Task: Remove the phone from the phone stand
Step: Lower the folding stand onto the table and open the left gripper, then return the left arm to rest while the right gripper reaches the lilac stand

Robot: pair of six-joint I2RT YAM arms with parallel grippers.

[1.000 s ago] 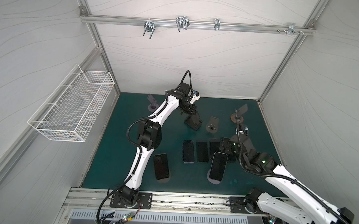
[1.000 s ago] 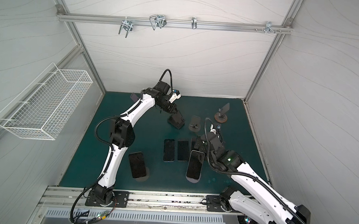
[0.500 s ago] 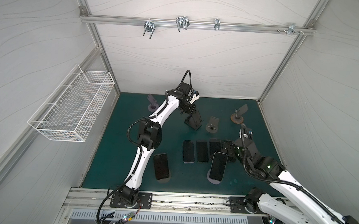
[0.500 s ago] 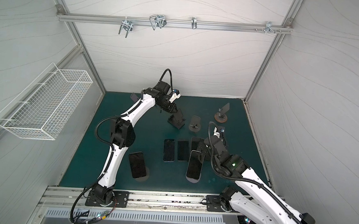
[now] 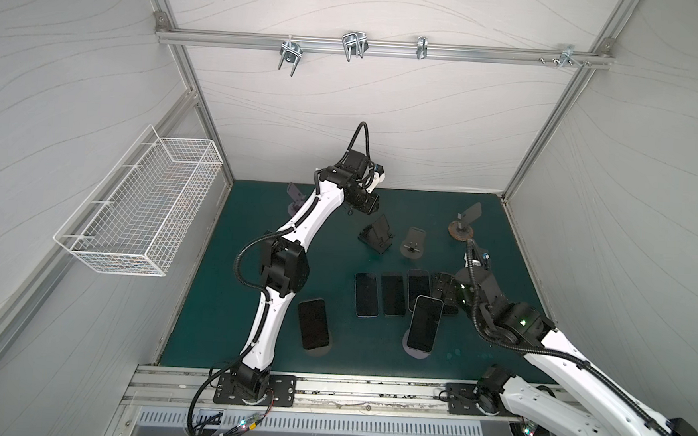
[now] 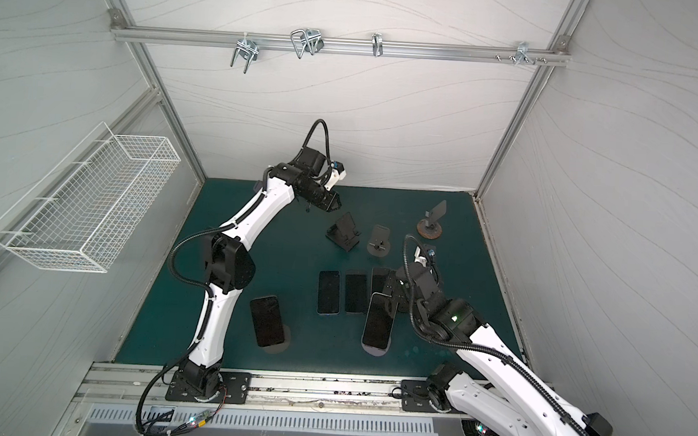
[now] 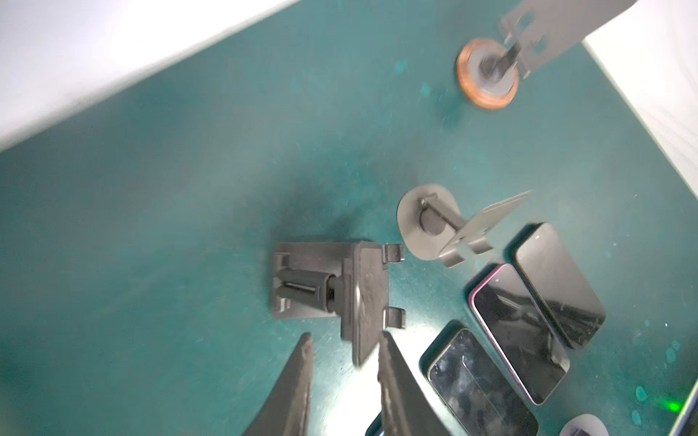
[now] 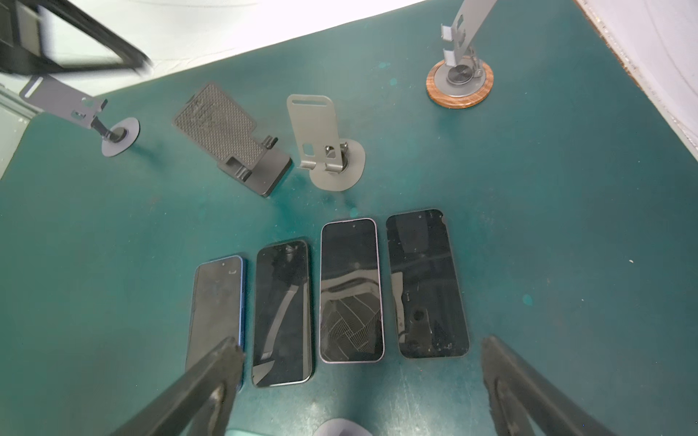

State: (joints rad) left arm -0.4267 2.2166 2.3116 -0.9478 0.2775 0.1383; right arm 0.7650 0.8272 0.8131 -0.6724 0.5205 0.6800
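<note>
Two dark phones lean on round-based phone stands near the front in both top views: one (image 5: 424,324) at centre right on a lavender base (image 5: 416,351), one (image 5: 313,324) further left. My right gripper (image 5: 444,293) hovers wide open just behind the centre-right phone, over a row of flat phones (image 8: 351,290); nothing is between its fingers (image 8: 230,355). My left gripper (image 5: 369,210) is at the back, just above an empty black stand (image 7: 332,283). Its jaws stand slightly apart, with the tip of that stand's plate between them and a gap showing.
Several phones (image 5: 393,293) lie flat side by side mid-table. Empty stands sit behind them: a grey one (image 5: 413,243), a wood-based one (image 5: 463,228) and one at back left (image 5: 296,199). A white wire basket (image 5: 140,214) hangs on the left wall.
My left gripper has gone from shut to slightly open at the black stand and lifted a little. The right arm has drawn back slightly toward the front right, still wide open.
</note>
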